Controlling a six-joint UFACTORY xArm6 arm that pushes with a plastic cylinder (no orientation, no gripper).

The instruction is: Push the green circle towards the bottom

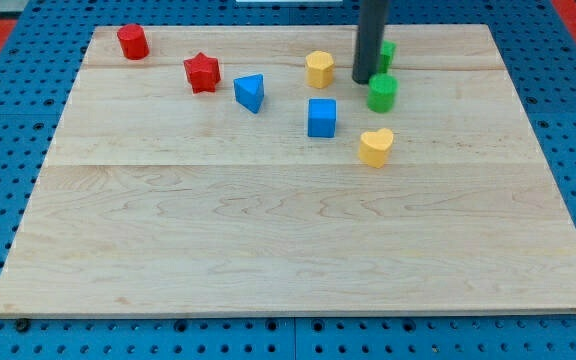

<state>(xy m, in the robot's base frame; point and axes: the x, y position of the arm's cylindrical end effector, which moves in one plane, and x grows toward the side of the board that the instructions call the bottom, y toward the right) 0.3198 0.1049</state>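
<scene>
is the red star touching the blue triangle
No, the red star sits apart from the blue triangle, with bare wood between them.

A single camera view covered the scene, so no second view shared any part of it. It looked down at a slant on the wooden board [298,230] from beyond the board's bottom edge, facing toward its top edge, which appeared narrower. The camera stood far enough back to take in nearly the whole board, with blue pegboard [8,120] showing around it.

Pale smooth wooden board [268,240], matt dark rod [372,40]
</scene>
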